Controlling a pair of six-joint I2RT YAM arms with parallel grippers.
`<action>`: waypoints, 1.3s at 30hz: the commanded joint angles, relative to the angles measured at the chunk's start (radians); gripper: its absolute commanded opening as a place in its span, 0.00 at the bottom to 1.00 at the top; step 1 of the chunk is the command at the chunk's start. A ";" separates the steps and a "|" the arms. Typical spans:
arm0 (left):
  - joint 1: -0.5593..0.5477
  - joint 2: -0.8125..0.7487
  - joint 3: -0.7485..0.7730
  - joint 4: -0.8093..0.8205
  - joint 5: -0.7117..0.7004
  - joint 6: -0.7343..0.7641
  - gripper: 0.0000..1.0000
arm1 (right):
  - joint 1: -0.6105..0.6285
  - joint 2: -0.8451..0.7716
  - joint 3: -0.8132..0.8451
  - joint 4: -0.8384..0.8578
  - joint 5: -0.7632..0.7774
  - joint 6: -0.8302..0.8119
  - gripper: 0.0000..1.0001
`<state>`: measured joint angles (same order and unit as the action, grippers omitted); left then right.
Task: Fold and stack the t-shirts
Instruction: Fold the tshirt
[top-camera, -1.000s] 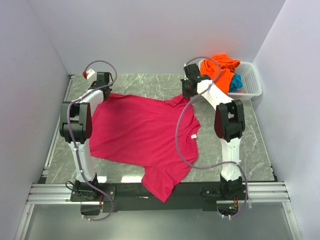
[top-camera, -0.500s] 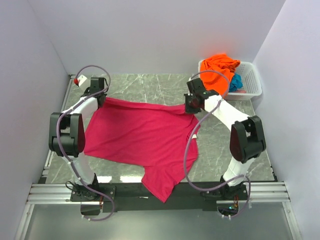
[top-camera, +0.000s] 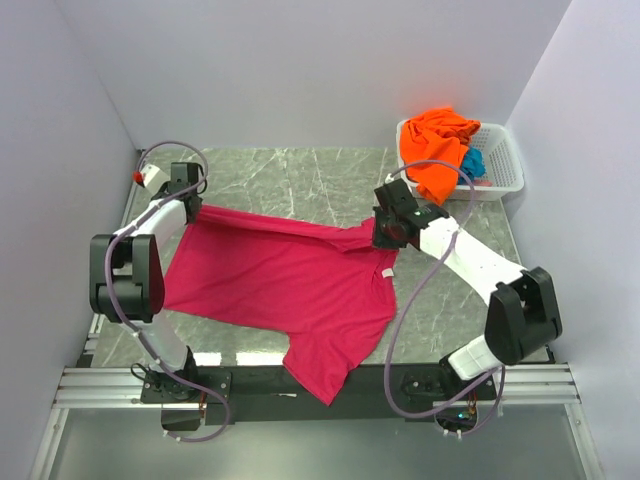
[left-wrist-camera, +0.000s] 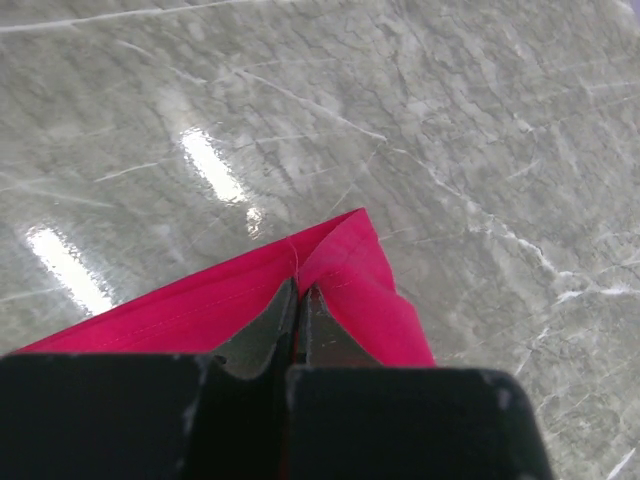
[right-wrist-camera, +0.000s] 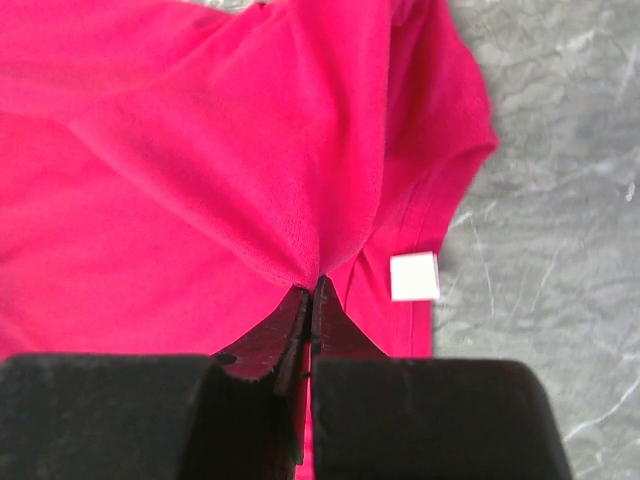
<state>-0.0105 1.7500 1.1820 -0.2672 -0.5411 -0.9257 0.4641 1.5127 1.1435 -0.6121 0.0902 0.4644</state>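
The magenta-pink t-shirt (top-camera: 280, 285) lies spread on the marble table, one sleeve hanging over the near edge. My left gripper (top-camera: 192, 208) is shut on its far left hem corner (left-wrist-camera: 330, 250). My right gripper (top-camera: 381, 237) is shut on a pinch of the shirt's far right edge (right-wrist-camera: 300, 200), above its neck with the white label (right-wrist-camera: 414, 276). The far edge is stretched between the two grippers. The orange t-shirt (top-camera: 438, 140) and the teal-blue t-shirt (top-camera: 472, 163) lie bunched in the white basket (top-camera: 500, 178).
The basket stands at the table's far right corner, close behind my right arm. Bare grey marble (top-camera: 300, 175) shows beyond the pink shirt and to the right of it (top-camera: 450, 300). Walls close in on the left, back and right.
Both grippers have drawn the shirt's far edge a little toward the near side, lifting it slightly. The left gripper moved outward to the left; the right arm swung out to the right.
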 joint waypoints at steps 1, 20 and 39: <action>0.004 -0.060 0.021 -0.032 -0.034 -0.016 0.01 | 0.031 -0.080 -0.021 -0.003 0.048 0.054 0.00; 0.004 -0.106 -0.054 -0.113 0.018 -0.035 0.01 | 0.301 -0.319 -0.362 0.156 0.096 0.517 0.11; 0.047 -0.153 -0.056 -0.222 -0.002 -0.091 0.67 | 0.351 -0.296 -0.295 0.146 0.098 0.419 0.68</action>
<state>0.0216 1.6592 1.1183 -0.4751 -0.5457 -0.9897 0.8120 1.2083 0.7715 -0.4236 0.1078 0.9184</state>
